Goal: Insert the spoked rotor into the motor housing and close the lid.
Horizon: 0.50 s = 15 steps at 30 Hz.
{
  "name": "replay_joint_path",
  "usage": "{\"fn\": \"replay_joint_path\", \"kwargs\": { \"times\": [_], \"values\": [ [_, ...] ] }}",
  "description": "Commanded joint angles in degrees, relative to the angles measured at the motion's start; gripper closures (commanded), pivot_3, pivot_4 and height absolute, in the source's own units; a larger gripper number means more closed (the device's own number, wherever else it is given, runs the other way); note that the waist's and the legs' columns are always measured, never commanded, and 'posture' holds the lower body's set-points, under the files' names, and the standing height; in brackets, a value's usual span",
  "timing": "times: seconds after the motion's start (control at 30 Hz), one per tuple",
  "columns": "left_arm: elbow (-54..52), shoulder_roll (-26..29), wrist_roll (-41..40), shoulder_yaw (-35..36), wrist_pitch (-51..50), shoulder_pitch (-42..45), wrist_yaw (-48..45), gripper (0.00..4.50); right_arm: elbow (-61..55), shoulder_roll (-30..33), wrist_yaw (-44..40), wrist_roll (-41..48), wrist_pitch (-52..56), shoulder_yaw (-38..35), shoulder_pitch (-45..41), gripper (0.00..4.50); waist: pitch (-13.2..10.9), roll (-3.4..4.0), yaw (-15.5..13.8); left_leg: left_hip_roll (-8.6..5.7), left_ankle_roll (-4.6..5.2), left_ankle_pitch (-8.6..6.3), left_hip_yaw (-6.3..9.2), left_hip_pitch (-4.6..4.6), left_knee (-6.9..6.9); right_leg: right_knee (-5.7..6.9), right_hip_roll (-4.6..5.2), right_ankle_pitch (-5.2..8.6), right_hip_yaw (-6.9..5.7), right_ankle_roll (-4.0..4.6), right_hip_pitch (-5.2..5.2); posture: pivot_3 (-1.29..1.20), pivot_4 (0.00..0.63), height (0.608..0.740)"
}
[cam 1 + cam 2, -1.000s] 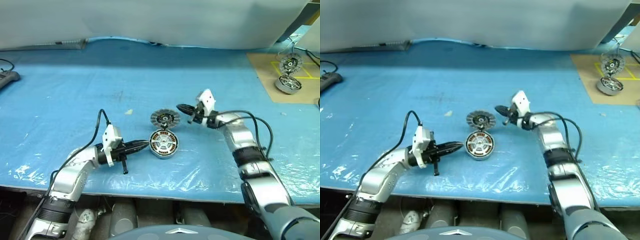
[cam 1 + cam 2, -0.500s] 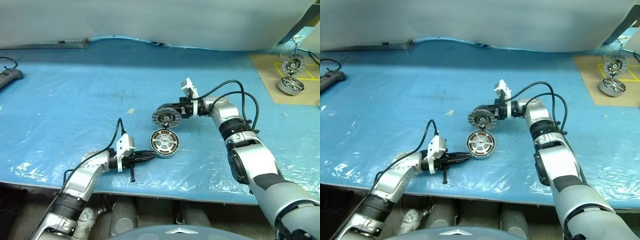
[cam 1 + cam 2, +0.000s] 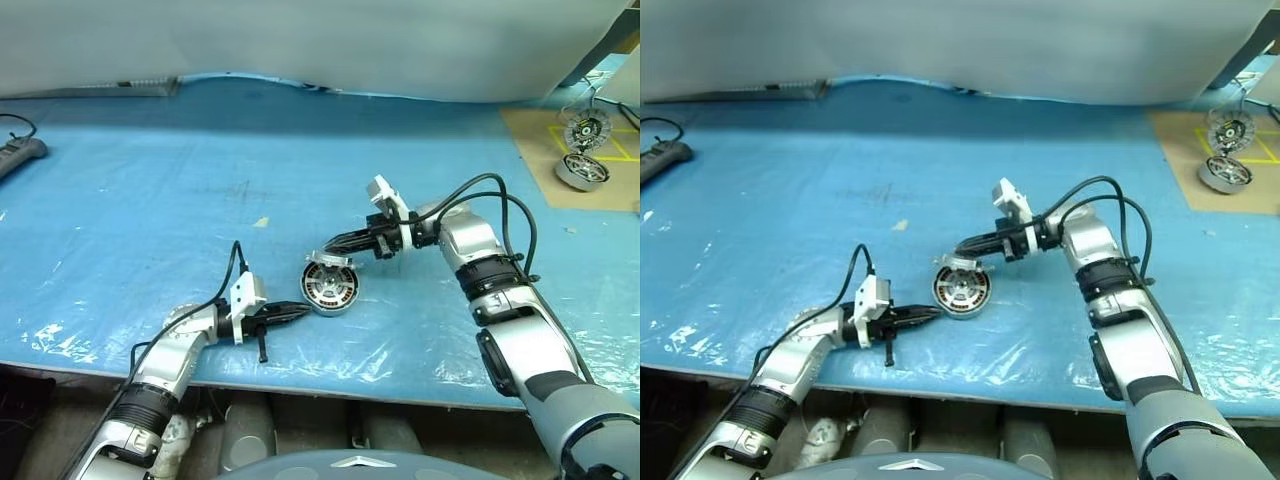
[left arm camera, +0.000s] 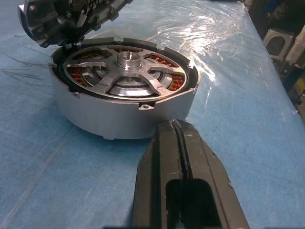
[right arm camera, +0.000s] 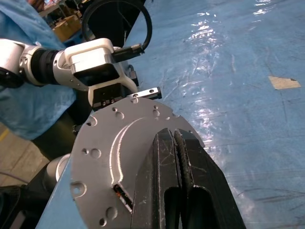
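Housing: motor housing (image 3: 330,291) sits on the blue table cover (image 3: 150,180), spoked rotor (image 4: 127,71) seated inside over the copper windings.
Lid: lid (image 5: 125,157) tilted half-closed above the housing's far edge — smooth outer face up.
Right gripper (image 3: 327,243): fingers pressed together, tips resting on the lid's outer face.
Left gripper (image 3: 302,311): fingers pressed together, holding nothing — just beside the housing's near wall.

A blue plastic sheet (image 3: 150,190) covers the table, glossy and wrinkled along its near edge. A white backdrop (image 3: 300,40) spans the top; a brown board (image 3: 545,150) lies upper right.
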State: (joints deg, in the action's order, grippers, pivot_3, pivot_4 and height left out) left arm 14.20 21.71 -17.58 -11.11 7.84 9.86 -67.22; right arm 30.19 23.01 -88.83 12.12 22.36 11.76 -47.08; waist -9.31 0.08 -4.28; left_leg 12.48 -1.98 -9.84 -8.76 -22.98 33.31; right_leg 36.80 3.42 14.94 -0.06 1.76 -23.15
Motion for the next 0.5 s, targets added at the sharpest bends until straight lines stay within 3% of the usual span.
{"fn": "replay_joint_path", "kwargs": {
  "times": [0.03,0.27,0.5],
  "values": [
    [2.21,0.45,-0.58,1.90,2.18,0.42,-0.94,4.46,-8.09,1.28,-3.41,2.60,2.03,1.62,2.10,4.50,0.00,0.00,0.00,0.01,-0.01,-0.01,0.00,0.04,0.00,0.00,0.00,0.00,0.00,0.00,0.04,0.00,0.150,0.740],
    [10.13,0.75,-0.92,3.79,8.41,0.42,-4.59,4.46,-16.91,4.27,-2.34,3.35,3.30,4.97,8.81,4.50,0.01,0.00,0.00,-0.01,-0.18,-0.08,-0.05,0.24,-0.09,-0.03,-0.01,0.00,0.09,0.00,0.15,0.00,0.150,0.740],
    [11.63,0.15,-0.79,3.98,11.15,-0.27,-5.47,4.46,-20.51,5.33,0.53,3.20,2.22,6.02,12.41,4.50,0.01,0.00,0.29,0.00,-0.20,-0.12,-0.14,0.49,-0.23,-0.04,-0.02,0.01,0.22,-0.01,0.23,0.00,0.150,0.740]
  ]
}}
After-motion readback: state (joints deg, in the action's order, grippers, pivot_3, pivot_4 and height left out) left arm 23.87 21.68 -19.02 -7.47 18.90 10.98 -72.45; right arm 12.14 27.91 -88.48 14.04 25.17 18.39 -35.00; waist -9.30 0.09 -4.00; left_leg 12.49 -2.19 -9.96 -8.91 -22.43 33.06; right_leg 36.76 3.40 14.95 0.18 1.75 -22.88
